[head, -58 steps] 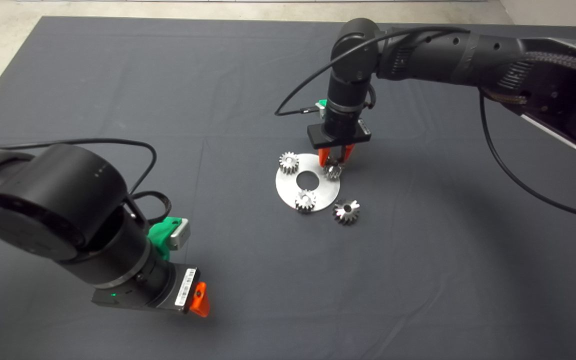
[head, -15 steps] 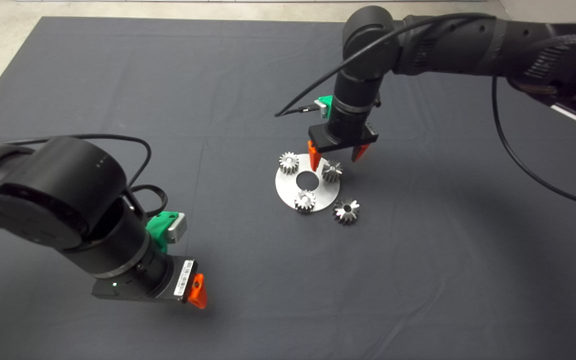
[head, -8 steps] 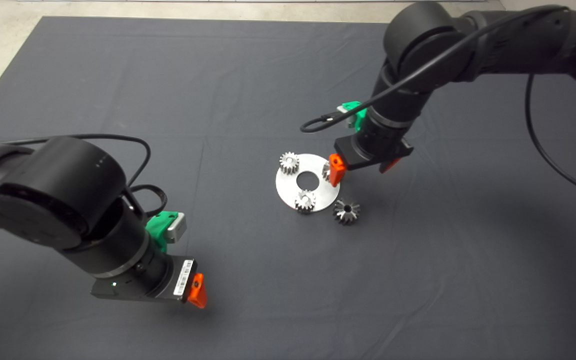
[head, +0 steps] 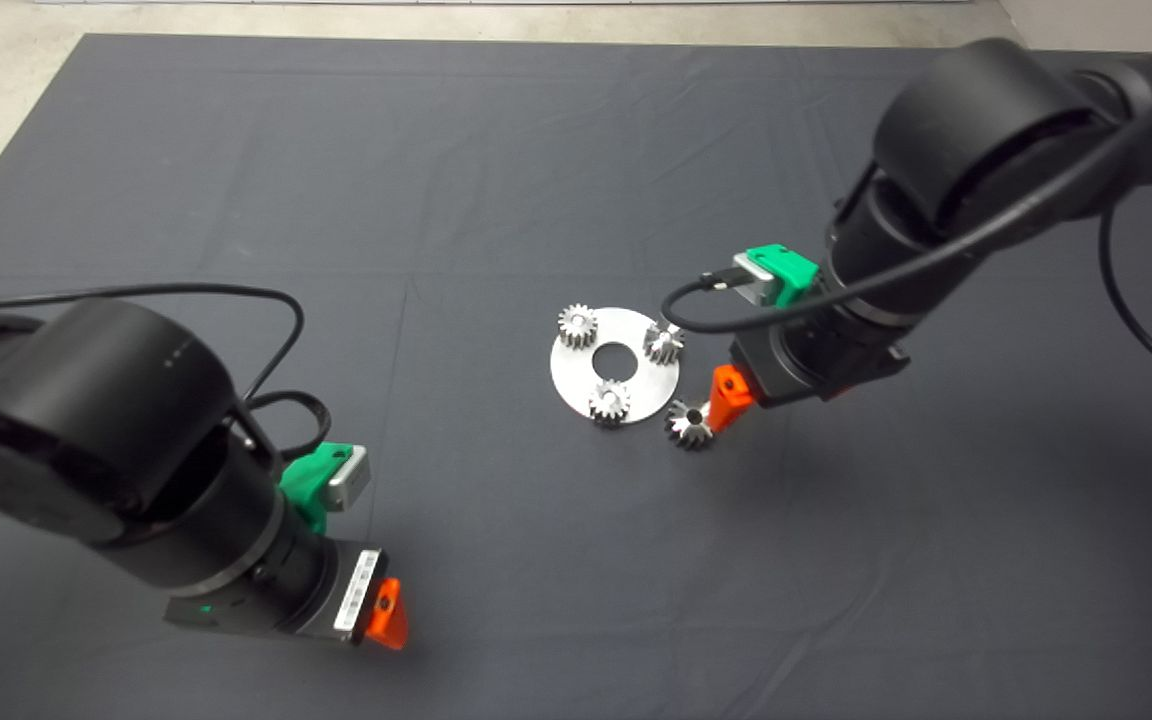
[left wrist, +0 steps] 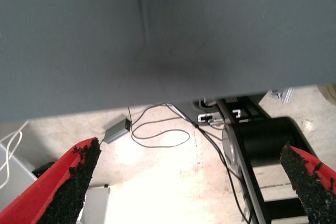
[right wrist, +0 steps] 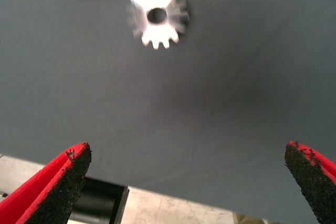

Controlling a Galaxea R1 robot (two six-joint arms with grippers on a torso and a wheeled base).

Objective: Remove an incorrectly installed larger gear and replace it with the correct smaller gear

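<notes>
Smaller gear [head: 663, 343] sits on plate [head: 576, 378], right side; larger gear [head: 691, 421] lies off-plate on mat [head: 496, 150], near-right. Swap looks finished. Right gripper [right wrist: 186, 182], fingers wide apart, hangs beside it. Left gripper [left wrist: 189, 182] parked near-left, spread.

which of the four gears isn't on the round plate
The larger gear, lying on the mat beside the plate, next to the right pincer; the other three sit on the plate.
</notes>
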